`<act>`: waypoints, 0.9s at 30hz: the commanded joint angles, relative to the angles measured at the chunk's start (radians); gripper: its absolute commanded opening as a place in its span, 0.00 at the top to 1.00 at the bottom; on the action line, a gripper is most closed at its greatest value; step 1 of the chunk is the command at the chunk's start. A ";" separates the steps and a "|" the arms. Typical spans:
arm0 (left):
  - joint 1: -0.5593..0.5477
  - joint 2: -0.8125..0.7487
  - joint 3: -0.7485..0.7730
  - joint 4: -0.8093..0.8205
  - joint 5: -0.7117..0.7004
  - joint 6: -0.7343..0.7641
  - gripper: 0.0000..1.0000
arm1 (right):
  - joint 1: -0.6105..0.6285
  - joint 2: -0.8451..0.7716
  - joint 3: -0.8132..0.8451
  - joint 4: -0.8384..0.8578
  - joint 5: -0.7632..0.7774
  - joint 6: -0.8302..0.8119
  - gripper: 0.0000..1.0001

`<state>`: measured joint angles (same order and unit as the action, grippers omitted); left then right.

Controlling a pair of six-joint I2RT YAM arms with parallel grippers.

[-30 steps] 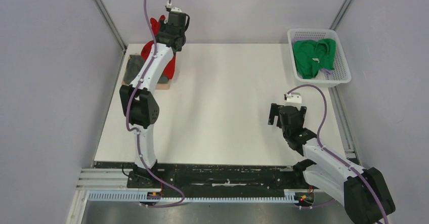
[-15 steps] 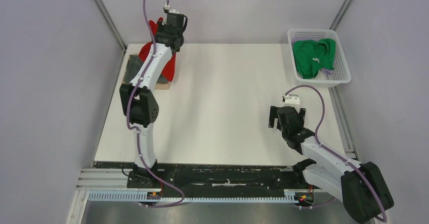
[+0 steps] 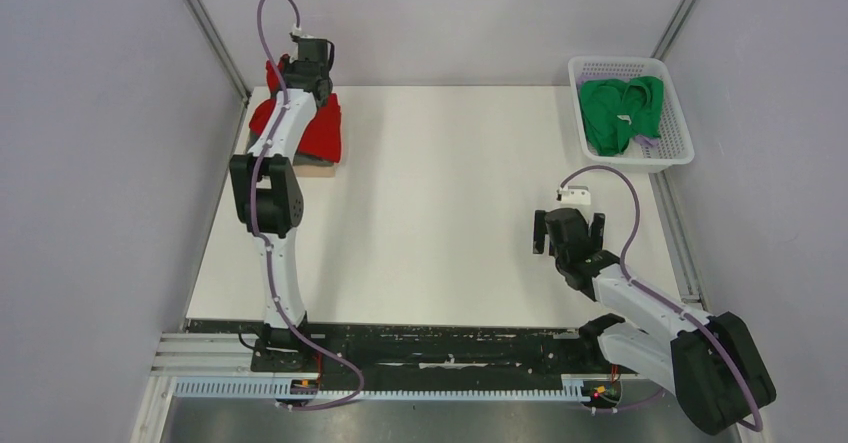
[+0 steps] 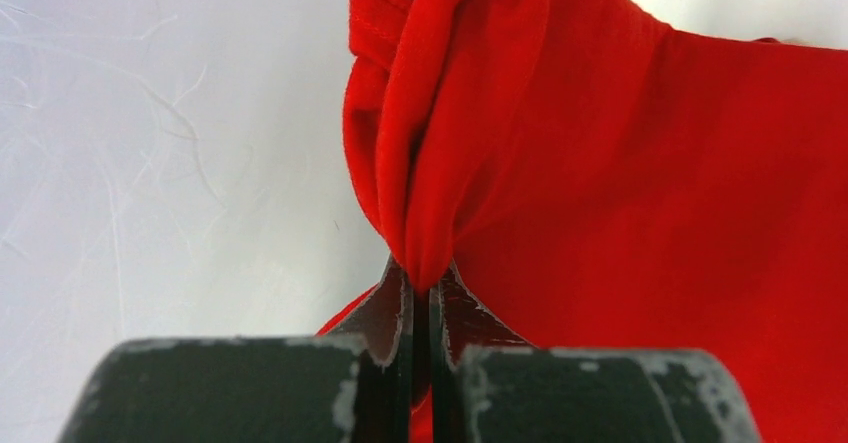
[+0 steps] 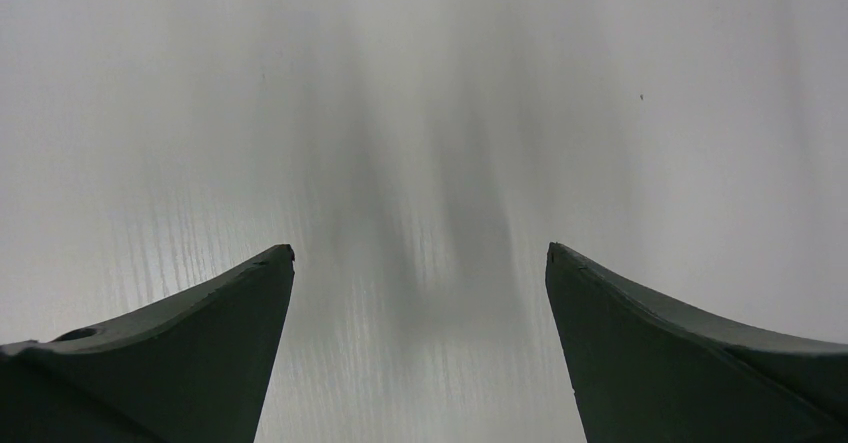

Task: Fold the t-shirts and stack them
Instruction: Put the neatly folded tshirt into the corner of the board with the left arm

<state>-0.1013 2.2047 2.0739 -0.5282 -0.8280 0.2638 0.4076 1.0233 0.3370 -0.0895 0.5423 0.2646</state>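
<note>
Bunching between left gripper (image 4: 430,285) tips: red t-shirt (image 4: 650,213)

On my screen the red t-shirt (image 4: 650,163) is a solid bright red with no pattern, darker red in its folds. A thin tan layer (image 3: 318,170) shows beneath it. The left gripper (image 4: 420,275) is black, its edges scuffed to pale grey. The right gripper (image 5: 420,251) reads a plain dark grey-green. I see the table (image 3: 440,213) as white with a faint wood grain. The green t-shirt (image 3: 612,113) is one deep green, inside the white lattice basket (image 3: 676,151). The left arm (image 3: 280,263) and right arm (image 3: 640,303) are white with black joints, and their cables (image 3: 632,203) are purple.
</note>
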 commanded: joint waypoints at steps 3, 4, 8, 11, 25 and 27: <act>0.038 0.030 0.007 0.109 0.002 0.055 0.95 | -0.004 0.010 0.048 -0.006 0.044 -0.010 0.02; 0.044 0.034 0.006 0.116 0.006 0.056 0.94 | -0.004 0.012 0.049 -0.006 0.045 -0.009 0.02; 0.061 0.050 0.006 0.132 0.003 0.058 0.92 | -0.004 -0.009 0.048 -0.004 0.049 -0.010 0.02; 0.085 0.069 0.006 0.155 -0.017 0.058 0.88 | -0.005 -0.038 0.034 0.002 0.073 -0.007 0.02; 0.131 0.018 0.048 0.051 0.055 -0.106 0.00 | -0.005 -0.126 -0.008 0.062 0.024 -0.032 0.02; 0.132 0.021 0.068 0.016 0.104 -0.156 0.00 | -0.004 -0.127 -0.009 0.062 0.024 -0.030 0.02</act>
<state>0.0391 2.2860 2.0754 -0.4614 -0.8017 0.2352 0.4076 0.9127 0.3374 -0.0612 0.5686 0.2413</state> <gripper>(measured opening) 0.993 0.983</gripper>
